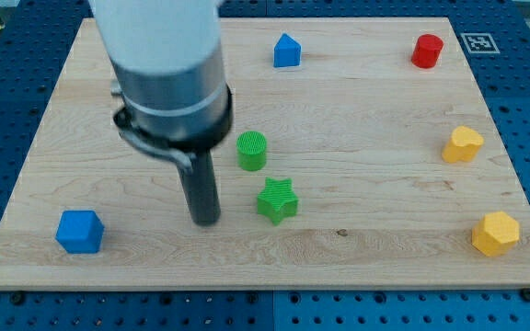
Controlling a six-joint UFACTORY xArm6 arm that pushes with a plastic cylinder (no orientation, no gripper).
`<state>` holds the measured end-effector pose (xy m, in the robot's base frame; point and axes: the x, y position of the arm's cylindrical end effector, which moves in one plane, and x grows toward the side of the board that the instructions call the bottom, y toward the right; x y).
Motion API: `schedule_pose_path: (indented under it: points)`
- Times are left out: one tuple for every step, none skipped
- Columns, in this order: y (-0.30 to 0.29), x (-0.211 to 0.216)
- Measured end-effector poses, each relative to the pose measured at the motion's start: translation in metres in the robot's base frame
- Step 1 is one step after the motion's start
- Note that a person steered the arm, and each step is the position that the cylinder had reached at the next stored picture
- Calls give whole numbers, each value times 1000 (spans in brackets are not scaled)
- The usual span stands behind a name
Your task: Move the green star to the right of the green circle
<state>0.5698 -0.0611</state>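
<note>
No gripper here, just a rod. My tip point(206, 219) sits just left of the green star point(277, 200), which lies below-right of the green circle point(252, 151). An off-center shove could spin the star or bump the circle.

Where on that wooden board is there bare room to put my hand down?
Bare wood spans between the green star, the red cylinder and the two yellow blocks. It is crowded where my tip stands left of the star, below the green circle.
</note>
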Motion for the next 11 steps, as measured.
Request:
schedule_pose_path:
  points:
    - [33,25]
    - [40,-25]
    - [49,-55]
    - [49,-23]
    - [83,-9]
    - [112,-30]
    - [112,-56]
    - [137,-54]
    - [170,-64]
    - [158,-73]
    - [147,-73]
